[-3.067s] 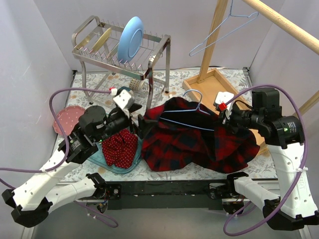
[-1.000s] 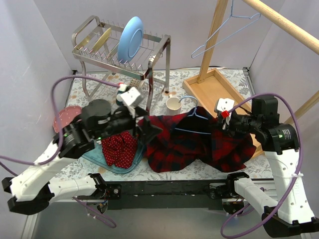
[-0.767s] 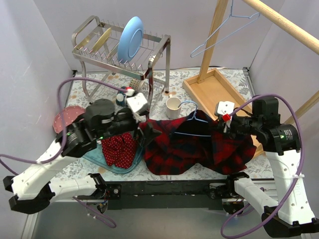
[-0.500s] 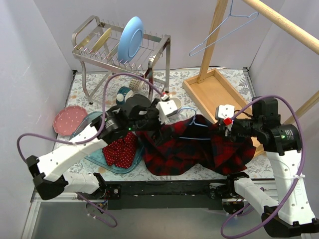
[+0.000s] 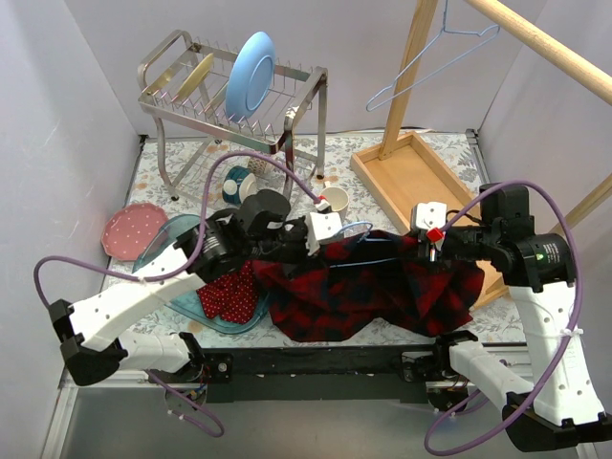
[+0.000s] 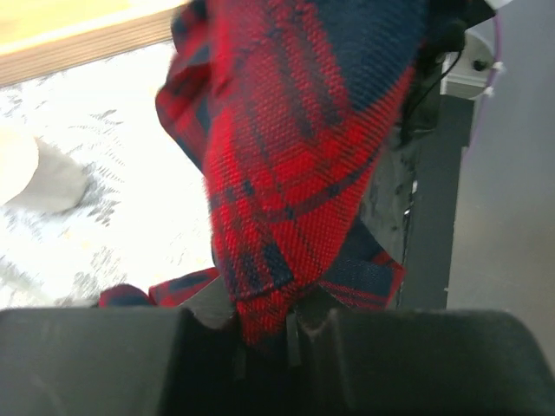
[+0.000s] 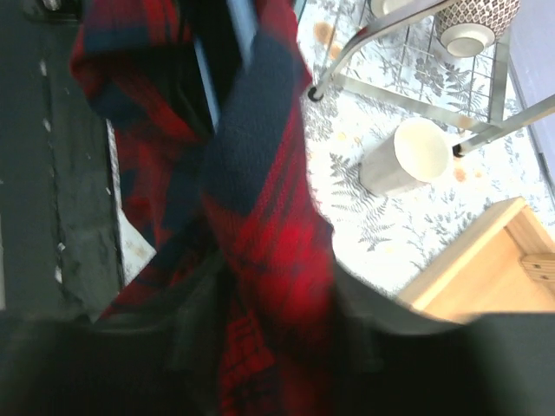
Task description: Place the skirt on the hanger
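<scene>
1. My left gripper [image 6: 264, 334] is clamped on a fold of the plaid skirt [image 5: 363, 287]. The wrist view shows the red-and-navy weave narrowing to a tip between my fingers.
2. My right gripper [image 7: 277, 342] has the same skirt running down between its fingers. I cannot tell whether they pinch the cloth or only flank it.
3. The skirt hangs between my two grippers above the front middle of the worktop [image 5: 457, 145], and its lower folds reach the front edge.
4. A blue wire hanger [image 5: 373, 244] sits inside the skirt, its hook pointing toward a white cup [image 5: 334, 199].
5. Another cloth [image 5: 228, 295], bright red with small white dots, lies crumpled in a clear blue dish [image 5: 212, 320] near the front-left corner. It is under my left arm, beside the skirt's left edge.
6. A spare hanger [image 5: 421, 62] hangs from the wooden rail [image 5: 545, 43] above the back-right corner, over a wooden tray [image 5: 411, 172].
7. A metal dish rack [image 5: 191, 105] at the back-left holds a blue plate [image 5: 251, 75] on edge.
8. A pink plate [image 5: 129, 229] lies at the left edge.
</scene>
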You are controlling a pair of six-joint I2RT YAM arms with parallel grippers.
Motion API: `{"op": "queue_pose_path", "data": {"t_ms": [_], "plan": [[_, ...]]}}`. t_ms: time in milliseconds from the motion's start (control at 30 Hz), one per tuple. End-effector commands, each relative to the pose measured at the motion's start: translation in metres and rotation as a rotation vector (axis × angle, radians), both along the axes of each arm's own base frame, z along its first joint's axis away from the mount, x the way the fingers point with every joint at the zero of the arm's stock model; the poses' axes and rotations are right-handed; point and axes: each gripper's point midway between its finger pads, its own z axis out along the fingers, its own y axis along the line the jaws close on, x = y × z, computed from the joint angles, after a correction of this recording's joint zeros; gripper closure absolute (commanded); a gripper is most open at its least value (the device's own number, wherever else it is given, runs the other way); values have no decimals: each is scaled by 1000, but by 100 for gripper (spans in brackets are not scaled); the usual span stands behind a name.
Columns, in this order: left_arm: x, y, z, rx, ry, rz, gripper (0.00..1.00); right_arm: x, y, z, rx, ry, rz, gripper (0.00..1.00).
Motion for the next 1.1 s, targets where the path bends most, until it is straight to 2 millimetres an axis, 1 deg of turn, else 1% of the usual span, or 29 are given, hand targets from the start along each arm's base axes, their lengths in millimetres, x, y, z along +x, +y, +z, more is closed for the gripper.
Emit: {"op": "queue_pose_path", "data": {"t_ms": [0, 33, 133, 167, 233, 300, 400, 467, 500, 533, 633, 667, 800, 900, 1000, 1067], "plan": [[20, 20, 43, -95, -118, 127, 100, -5, -12, 3, -68, 0, -30, 39], [19, 24, 38, -69, -106, 130, 100, -5, -14, 4, -77, -1, -39, 32], [18, 26, 30, -38, -95, 123, 100, 0, -24, 15, -120, -66, -86, 29], [17, 27, 31, -42, -99, 119, 100, 1, -25, 17, -127, -84, -89, 28], [15, 26, 32, -50, -105, 97, 100, 2, -24, 21, -125, -101, -76, 27], [13, 26, 36, -53, -116, 81, 100, 3, -18, 23, -105, -91, -46, 27], [11, 24, 42, -63, -131, 49, 100, 10, -13, 10, -112, -45, -13, 27], [7, 22, 43, -65, -137, 13, 100, 15, -11, -3, -133, -31, 25, 28], [7, 21, 46, -71, -144, 4, 100, 17, -10, -5, -137, -32, 37, 28], [7, 20, 45, -63, -145, -7, 100, 20, -8, -8, -143, -34, 52, 29], [5, 17, 47, -65, -144, -28, 100, 23, -4, -9, -147, -45, 88, 31], [6, 15, 47, -66, -144, -32, 100, 22, -2, -9, -144, -41, 98, 31], [5, 9, 52, -82, -146, -54, 100, 6, 15, -20, -130, -3, 204, 34], [5, 6, 53, -91, -147, -63, 100, -1, 21, -22, -116, 12, 242, 37], [2, 6, 55, -94, -144, -77, 100, 1, 21, -22, -120, 8, 238, 36], [1, 7, 55, -95, -142, -77, 100, 2, 21, -22, -123, 9, 238, 41]]}}
